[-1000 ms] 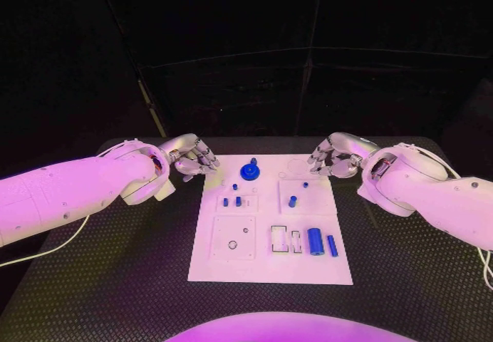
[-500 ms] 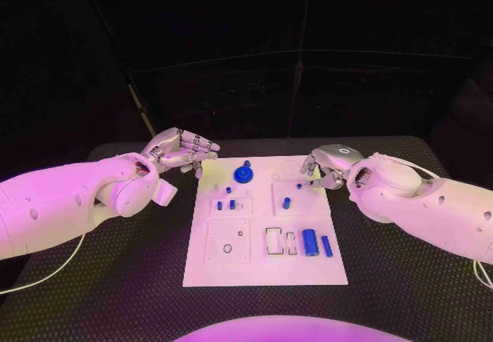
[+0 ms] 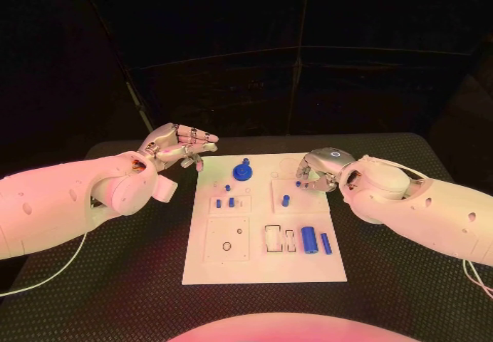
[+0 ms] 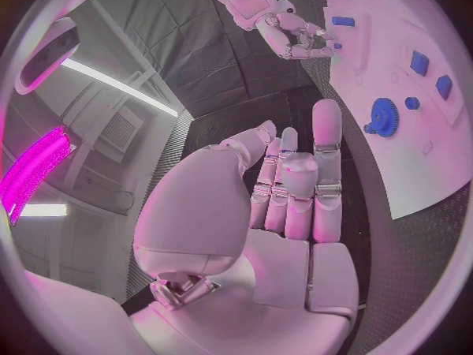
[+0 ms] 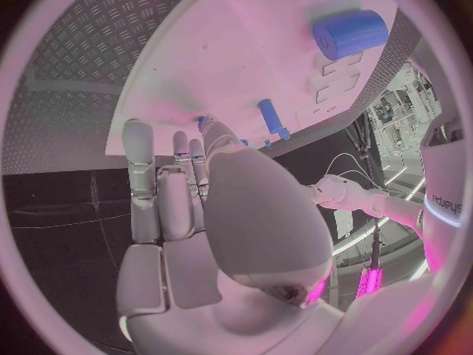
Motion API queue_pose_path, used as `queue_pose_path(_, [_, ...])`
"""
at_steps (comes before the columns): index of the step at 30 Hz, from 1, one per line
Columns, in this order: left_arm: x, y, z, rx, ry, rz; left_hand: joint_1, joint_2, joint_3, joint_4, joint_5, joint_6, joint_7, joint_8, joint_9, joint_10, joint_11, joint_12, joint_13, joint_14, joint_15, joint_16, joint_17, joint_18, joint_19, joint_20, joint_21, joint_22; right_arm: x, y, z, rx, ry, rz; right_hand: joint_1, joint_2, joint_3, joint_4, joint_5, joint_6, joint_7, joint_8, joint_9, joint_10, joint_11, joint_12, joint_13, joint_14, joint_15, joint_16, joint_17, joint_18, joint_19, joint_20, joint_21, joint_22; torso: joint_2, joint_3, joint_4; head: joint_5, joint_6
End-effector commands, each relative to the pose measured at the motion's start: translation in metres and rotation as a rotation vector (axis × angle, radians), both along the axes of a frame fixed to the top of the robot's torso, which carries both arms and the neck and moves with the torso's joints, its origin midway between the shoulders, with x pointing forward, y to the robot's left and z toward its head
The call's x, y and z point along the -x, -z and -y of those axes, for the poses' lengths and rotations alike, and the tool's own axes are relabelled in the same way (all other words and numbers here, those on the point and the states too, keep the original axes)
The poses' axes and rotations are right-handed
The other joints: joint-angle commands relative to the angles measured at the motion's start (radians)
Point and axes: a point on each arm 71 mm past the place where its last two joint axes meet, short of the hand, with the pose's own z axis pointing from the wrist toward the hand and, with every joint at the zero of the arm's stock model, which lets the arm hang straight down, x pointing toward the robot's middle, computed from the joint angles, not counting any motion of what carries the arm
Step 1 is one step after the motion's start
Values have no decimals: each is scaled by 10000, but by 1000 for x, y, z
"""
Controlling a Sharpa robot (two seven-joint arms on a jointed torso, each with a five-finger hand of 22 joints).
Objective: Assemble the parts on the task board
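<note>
White task board [image 3: 262,267] lying flat in the middle of the black worktop [image 3: 400,271], long side running away from the robot. Blue gear [image 3: 244,172] up at the far end, seated on the board. Small blue pegs [image 3: 225,203] standing in the left-hand square block, another blue peg [image 3: 286,201] upright in the right-hand block. Nearer in, a fat blue cylinder [image 3: 309,238] lying on its side, a thinner blue rod [image 3: 325,243] just beside it toward the board's right edge. White rectangular frames [image 3: 277,239] sitting left of the cylinder, and a square plate with a small ring [image 3: 226,246] on it at the near left.

Right hand [image 3: 316,173] hanging over the board's far right corner, close to the upright peg, fingers curled inward; a small blue peg visible between fingertips and thumb, though contact with the board cannot be told. From the right wrist view, fingers [image 5: 158,189] held side by side, pointing toward the board.

Left hand [image 3: 177,149] raised off the board's far left corner, above the worktop, well clear of the parts. Fingers [image 4: 296,181] mostly stretched out, empty.
</note>
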Motion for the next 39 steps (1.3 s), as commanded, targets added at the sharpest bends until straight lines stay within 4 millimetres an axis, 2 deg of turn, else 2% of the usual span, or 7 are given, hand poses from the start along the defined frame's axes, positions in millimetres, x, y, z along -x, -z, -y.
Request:
queue_pose_path(1, [0, -3, 1, 376, 71, 81, -61, -8, -14, -46, 13, -51, 50, -59, -19, -95, 4, -23, -18, -99, -11, -81, -35, 196, -66, -3, -35, -12, 0, 0, -3, 130, -93, 22, 139, 19, 114, -22, -77, 86, -5, -72, -2, 90, 4, -61, -70, 411, 58, 50, 19, -40, 12, 45, 59, 27, -10, 10, -2, 15, -6])
queue_pose_path(9, [-1, -2, 1, 348, 64, 33, -58, -9, -17, -66, 13, -90, 65, -80, -28, -107, 13, -22, -20, -77, -6, -33, 71, 196, -71, 2, -53, -22, -1, 4, -8, 113, -180, -170, 379, 67, 626, -217, -243, 276, -8, -130, 5, 339, -15, -194, -325, 439, 39, 155, 148, -60, 62, 29, 216, 211, -11, 8, -7, 19, -25])
queue_pose_path(20, [-2, -1, 2, 303, 57, -52, -50, -20, -31, -112, 12, -201, 103, -129, -44, -151, 41, -13, -22, -66, 10, -14, 95, 194, -67, 13, -80, -39, -1, 9, -10, 159, -252, -493, 355, 57, 1165, -392, -303, 611, -78, -124, 24, 727, -83, -324, -539, 469, -19, 256, 251, -102, 169, -16, 474, 542, -18, 5, -1, 25, -82])
queue_pose_path(26, [-3, 0, 1, 224, 42, -194, -28, -9, -30, -146, 15, -253, 121, -141, -45, -191, 57, -4, -23, -66, 21, -8, 95, 193, -64, 21, -94, -47, -1, 12, -11, 282, -226, -695, 248, 6, 1297, -425, -313, 672, -71, -151, 18, 812, -95, -398, -606, 456, -23, 198, 123, -131, 239, -28, 599, 726, -17, 3, 5, -33, -85])
queue_pose_path(29, [-3, 1, 1, 183, 36, -265, -17, -5, -30, -164, 17, -286, 133, -150, -47, -221, 67, -2, -26, -74, 28, -17, 73, 192, -64, 25, -102, -51, -1, 13, -11, 358, -193, -797, 237, 1, 1307, -427, -314, 676, -71, -154, 18, 816, -95, -406, -612, 456, -23, 196, 117, -132, 240, -28, 604, 731, -15, 8, -12, -5, -110])
queue_pose_path(35, [-3, 1, 1, 119, 73, -318, 42, 8, -14, -234, 26, -336, 149, -150, -42, -272, 82, 16, -26, -92, 40, -28, 37, 191, -67, 34, -121, -60, 0, 15, -13, 403, -155, -869, 190, -14, 1420, -472, -311, 725, -80, -169, 17, 881, -100, -452, -654, 465, -30, 220, 131, -145, 272, -31, 671, 820, -16, 6, -4, 5, -137])
queue_pose_path(39, [-3, 1, 1, 93, 110, -323, 56, 7, -11, -251, 28, -344, 152, -149, -41, -280, 85, 22, -26, -98, 42, -34, 22, 192, -68, 35, -124, -62, 0, 14, -13, 304, -98, -589, 211, 54, 1633, -592, -310, 885, -117, -133, 37, 1057, -146, -455, -681, 478, -65, 256, 160, -152, 305, -55, 750, 916, -26, 8, -3, 14, -148])
